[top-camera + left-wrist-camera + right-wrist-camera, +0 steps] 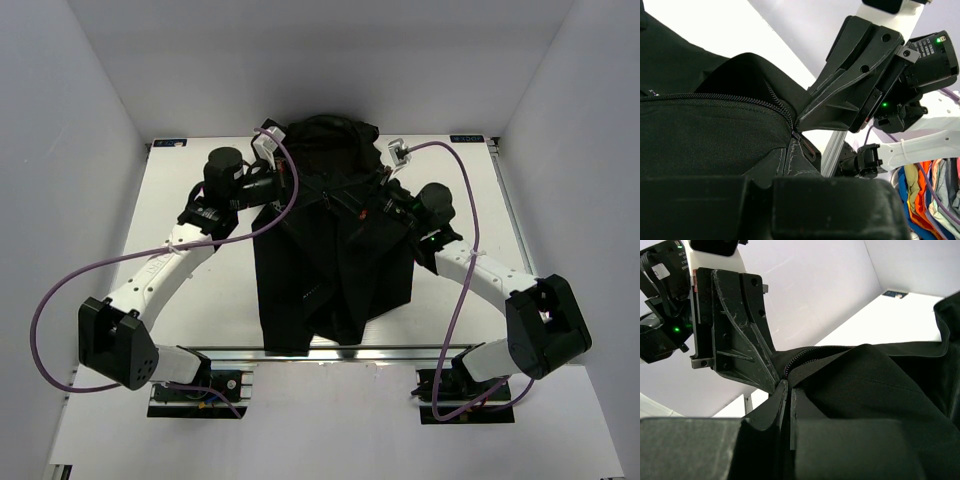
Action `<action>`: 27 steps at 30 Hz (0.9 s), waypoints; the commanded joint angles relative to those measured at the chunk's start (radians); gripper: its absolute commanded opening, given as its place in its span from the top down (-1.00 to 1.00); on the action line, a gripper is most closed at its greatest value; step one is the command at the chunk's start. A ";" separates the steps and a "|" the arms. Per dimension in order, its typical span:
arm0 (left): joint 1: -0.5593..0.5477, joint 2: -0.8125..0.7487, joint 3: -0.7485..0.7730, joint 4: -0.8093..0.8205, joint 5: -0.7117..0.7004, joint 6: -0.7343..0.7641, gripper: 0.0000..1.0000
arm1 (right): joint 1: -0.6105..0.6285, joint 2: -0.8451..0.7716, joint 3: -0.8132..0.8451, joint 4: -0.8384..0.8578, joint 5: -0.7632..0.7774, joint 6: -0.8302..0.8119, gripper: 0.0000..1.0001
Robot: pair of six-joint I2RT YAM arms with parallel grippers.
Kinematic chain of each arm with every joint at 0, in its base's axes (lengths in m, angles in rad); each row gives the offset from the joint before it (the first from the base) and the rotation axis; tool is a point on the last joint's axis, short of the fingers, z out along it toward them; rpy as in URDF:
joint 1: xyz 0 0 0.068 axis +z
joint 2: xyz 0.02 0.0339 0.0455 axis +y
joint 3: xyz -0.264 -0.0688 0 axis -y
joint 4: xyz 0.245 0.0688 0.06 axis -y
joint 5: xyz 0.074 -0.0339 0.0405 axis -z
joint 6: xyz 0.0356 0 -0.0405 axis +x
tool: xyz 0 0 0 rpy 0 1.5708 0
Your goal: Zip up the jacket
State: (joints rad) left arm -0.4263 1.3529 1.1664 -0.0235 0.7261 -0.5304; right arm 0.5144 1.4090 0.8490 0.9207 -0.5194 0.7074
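Black, faintly shiny cloth fills the middle of the white counter [200,300]. The jacket [335,260] lies bunched between your two arms, its lower edge reaching the counter's near edge and its upper part heaped toward the far side. Your left pincer [292,197] reaches in from the left and your right pincer [378,205] from the right, and they meet nose to nose over the jacket's upper front.

Seen from the left wrist, the left pincer's fingers [830,210] are pressed together with black fabric drawn taut into them. A run of zipper teeth [730,97] curves across to the tip of the right pincer. Seen from the right wrist, that pincer's fingers [770,410] are likewise clamped flat on a fold of the jacket, just beside the left pincer's tip, where the zipper teeth emerge. Purple cables [100,263] loop from both arms.
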 commanded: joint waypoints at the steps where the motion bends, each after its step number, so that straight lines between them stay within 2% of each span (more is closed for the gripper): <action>1: -0.022 -0.026 -0.011 -0.144 0.144 0.017 1.00 | -0.043 -0.039 0.091 0.099 0.176 -0.010 1.00; 5: -0.022 -0.054 -0.039 -0.173 0.113 0.012 1.00 | -0.057 -0.038 0.107 0.104 0.165 0.001 1.00; 9: -0.022 -0.072 -0.043 -0.133 0.043 -0.011 0.97 | -0.057 -0.039 0.068 0.155 0.043 0.059 1.00; 10: -0.020 -0.074 -0.043 -0.090 0.027 -0.019 0.85 | -0.059 -0.036 0.052 0.167 0.004 0.084 1.00; 14: -0.019 -0.101 -0.076 0.069 -0.019 -0.080 0.74 | -0.050 -0.044 -0.034 0.241 -0.091 0.179 1.00; 15: -0.017 -0.107 -0.083 0.092 -0.020 -0.097 0.57 | -0.050 -0.053 -0.041 0.234 -0.093 0.178 1.00; 18: -0.015 -0.129 -0.106 0.123 -0.019 -0.111 0.43 | -0.047 -0.065 -0.047 0.216 -0.091 0.152 1.00; 20: -0.014 -0.135 -0.117 0.141 -0.008 -0.126 0.18 | -0.045 -0.061 -0.041 0.217 -0.097 0.150 1.00; 25: -0.008 -0.127 -0.136 0.165 0.001 -0.151 -0.03 | -0.043 -0.053 -0.033 0.231 -0.123 0.167 1.00; 27: -0.005 -0.117 -0.131 0.160 0.004 -0.152 -0.05 | -0.043 -0.056 -0.039 0.230 -0.119 0.167 1.00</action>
State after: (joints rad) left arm -0.4374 1.2613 1.0386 0.1055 0.7116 -0.6674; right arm 0.4713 1.3861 0.7944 1.0512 -0.6327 0.8616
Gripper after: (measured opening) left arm 0.521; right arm 0.023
